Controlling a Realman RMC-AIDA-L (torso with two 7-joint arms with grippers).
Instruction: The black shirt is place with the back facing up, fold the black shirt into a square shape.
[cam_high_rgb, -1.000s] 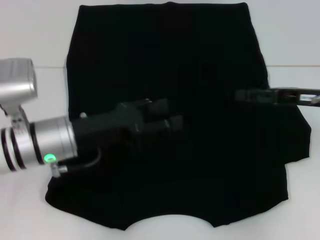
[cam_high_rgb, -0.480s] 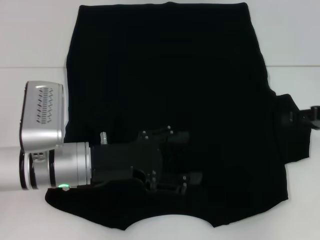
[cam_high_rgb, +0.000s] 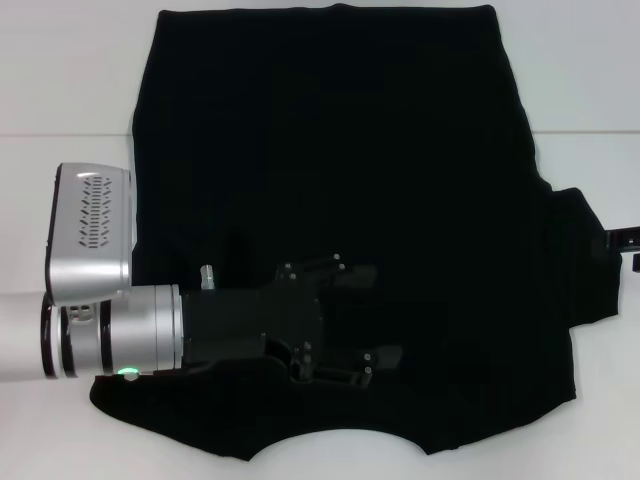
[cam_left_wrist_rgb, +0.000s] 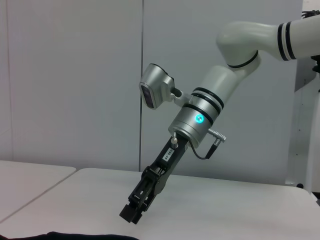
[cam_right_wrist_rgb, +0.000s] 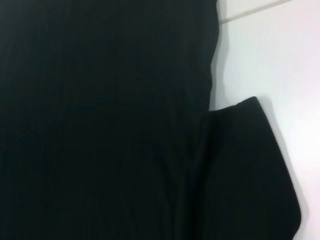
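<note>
While the black shirt (cam_high_rgb: 340, 180) lies spread flat on the white table (cam_high_rgb: 60, 90), keep the left gripper (cam_high_rgb: 345, 320), fingers parted, low over its near-left part, and pinch only the edge.

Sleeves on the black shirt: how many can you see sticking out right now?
1. One sleeve juts from the black shirt on the robot's right. The left-side one isn't visible; the left gripper and arm cover that edge, so it may be hidden.

No readable text or labels anywhere except a small white printed label on the right gripper.
</note>
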